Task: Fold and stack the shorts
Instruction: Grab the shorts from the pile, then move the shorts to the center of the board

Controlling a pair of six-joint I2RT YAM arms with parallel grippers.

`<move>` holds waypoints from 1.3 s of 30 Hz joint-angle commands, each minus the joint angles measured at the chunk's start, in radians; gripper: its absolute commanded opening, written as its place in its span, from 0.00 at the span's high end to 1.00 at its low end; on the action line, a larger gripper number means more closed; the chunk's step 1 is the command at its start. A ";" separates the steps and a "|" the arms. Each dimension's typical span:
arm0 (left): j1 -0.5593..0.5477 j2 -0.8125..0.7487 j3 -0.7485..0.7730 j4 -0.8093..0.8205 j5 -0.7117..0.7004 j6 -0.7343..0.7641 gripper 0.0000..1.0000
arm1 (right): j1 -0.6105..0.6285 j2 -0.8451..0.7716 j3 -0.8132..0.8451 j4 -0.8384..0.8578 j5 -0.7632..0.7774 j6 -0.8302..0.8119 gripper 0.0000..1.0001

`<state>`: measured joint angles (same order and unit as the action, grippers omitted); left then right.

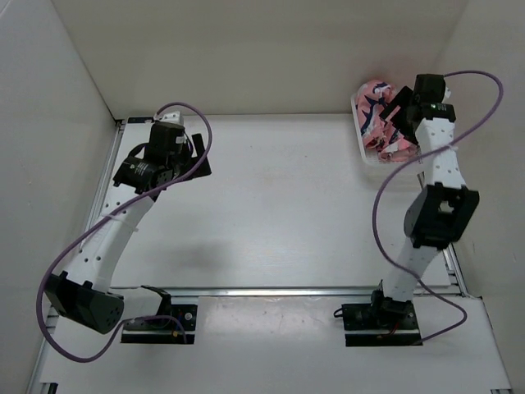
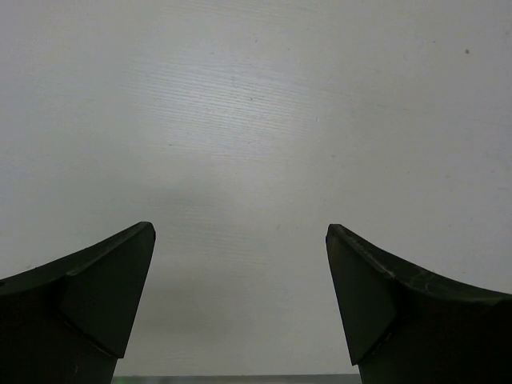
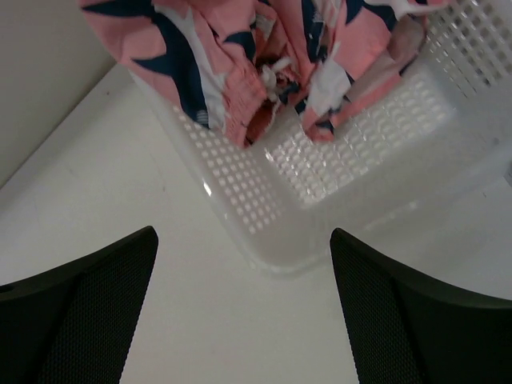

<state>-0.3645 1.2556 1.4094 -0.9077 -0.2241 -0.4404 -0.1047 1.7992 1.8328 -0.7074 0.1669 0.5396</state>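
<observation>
My right claw (image 3: 243, 234) hangs in front of a corner of the white mesh basket (image 3: 276, 254). Its two dark fingers are spread wide apart and grip nothing; between them I see only pale bench (image 3: 208, 320) and the basket's rounded rim. The shorts (image 3: 210, 50) are salmon-pink with navy-and-white shapes. They lie bunched up inside the basket, heaped above its rim, and one fold droops over the wall on the left side of my wrist view. My fingers are clear of the fabric and of the basket.

From above, the basket sits at the far right corner of the bench, close to the side wall. My right arm reaches out over it, so much of the heap is hidden under my wrist.

My left claw (image 2: 240, 232) is well away, toward the far left of the bench. Its fingers are also wide apart and hold nothing, with plain white bench surface below them. I cannot tell how high above the bench it is.
</observation>
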 commanded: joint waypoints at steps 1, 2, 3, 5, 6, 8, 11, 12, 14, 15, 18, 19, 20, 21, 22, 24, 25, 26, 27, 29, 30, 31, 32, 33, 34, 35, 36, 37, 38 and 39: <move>-0.002 0.027 0.049 0.003 0.003 0.022 0.00 | -0.055 0.232 0.179 0.008 -0.136 -0.006 0.07; -0.002 0.036 0.059 0.003 0.003 0.022 0.00 | -0.055 0.279 0.227 0.008 -0.148 0.003 0.09; -0.002 0.054 0.059 0.003 -0.009 0.022 0.00 | -0.065 0.323 0.320 0.008 -0.162 0.003 0.11; -0.002 0.074 0.072 0.003 -0.021 0.022 0.00 | -0.066 0.454 0.417 0.017 -0.171 0.013 0.14; -0.002 0.083 0.085 0.003 -0.032 0.022 0.00 | -0.075 0.494 0.513 0.017 -0.182 0.013 0.16; -0.002 0.111 0.095 0.003 -0.043 0.022 0.00 | -0.075 0.601 0.594 0.045 -0.211 0.013 0.19; -0.002 0.145 0.118 0.003 -0.043 0.031 0.00 | -0.075 0.698 0.680 0.126 -0.285 0.057 0.25; -0.002 0.145 0.132 0.003 -0.043 0.031 0.00 | -0.075 0.713 0.680 0.149 -0.297 0.071 0.29; -0.002 0.174 0.143 0.003 -0.043 0.031 0.00 | -0.075 0.742 0.680 0.216 -0.338 0.101 0.36; -0.002 0.174 0.143 0.003 -0.043 0.031 0.00 | -0.075 0.743 0.690 0.229 -0.351 0.111 0.53; -0.002 0.197 0.152 -0.007 -0.043 0.040 0.00 | -0.075 0.694 0.678 0.240 -0.363 0.122 0.99; -0.002 0.197 0.152 -0.007 -0.043 0.040 0.00 | -0.075 0.660 0.634 0.240 -0.348 0.122 1.00; -0.002 0.197 0.152 -0.007 -0.043 0.040 0.00 | -0.075 0.620 0.608 0.240 -0.330 0.122 1.00; -0.002 0.182 0.140 -0.007 -0.034 0.040 0.00 | -0.063 0.532 0.585 0.240 -0.285 0.109 1.00; -0.002 0.173 0.140 -0.007 -0.034 0.029 0.00 | -0.047 0.484 0.565 0.240 -0.265 0.097 1.00; -0.002 0.156 0.120 -0.007 -0.034 0.029 0.00 | -0.011 0.358 0.551 0.249 -0.253 0.048 1.00; -0.002 0.140 0.120 -0.007 -0.053 0.029 0.00 | 0.003 0.321 0.560 0.249 -0.285 0.031 1.00; -0.002 0.121 0.120 -0.007 -0.054 0.029 0.00 | 0.020 0.290 0.598 0.249 -0.315 0.002 1.00; -0.002 0.108 0.108 -0.016 -0.069 0.029 0.00 | 0.052 0.237 0.621 0.249 -0.349 0.002 1.00; 0.007 0.085 0.108 -0.029 -0.116 0.029 0.00 | 0.091 0.197 0.701 0.240 -0.429 -0.007 1.00; 0.016 0.062 0.126 -0.040 -0.132 0.019 0.00 | 0.136 0.165 0.727 0.240 -0.487 -0.007 1.00; 0.016 0.050 0.146 -0.051 -0.145 0.009 0.00 | 0.161 0.148 0.749 0.240 -0.506 -0.016 1.00; 0.033 0.038 0.146 -0.065 -0.171 0.000 0.00 | 0.215 0.112 0.775 0.240 -0.518 -0.017 1.00; 0.060 0.010 0.155 -0.065 -0.185 -0.015 0.00 | 0.242 0.094 0.775 0.240 -0.518 -0.017 1.00; 0.082 -0.002 0.164 -0.075 -0.185 -0.052 0.00 | 0.272 0.075 0.784 0.240 -0.527 -0.017 1.00; 0.108 -0.002 0.174 -0.086 -0.185 -0.072 0.00 | 0.324 0.039 0.784 0.249 -0.527 -0.017 1.00; 0.139 -0.013 0.189 -0.115 -0.125 -0.072 0.00 | 0.348 0.022 0.772 0.258 -0.527 -0.006 1.00; 0.197 -0.013 0.200 -0.115 -0.080 -0.072 0.00 | 0.371 0.008 0.772 0.258 -0.540 -0.006 1.00; 0.217 -0.013 0.215 -0.125 -0.036 -0.072 0.00 | 0.410 -0.015 0.772 0.270 -0.540 0.006 1.00; 0.234 -0.022 0.215 -0.134 -0.035 -0.072 0.00 | 0.425 -0.029 0.772 0.270 -0.569 0.016 1.00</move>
<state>-0.1864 1.2675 1.5864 -0.9947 -0.3153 -0.4850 0.3103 1.7641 2.6095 -0.4454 -0.3447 0.5438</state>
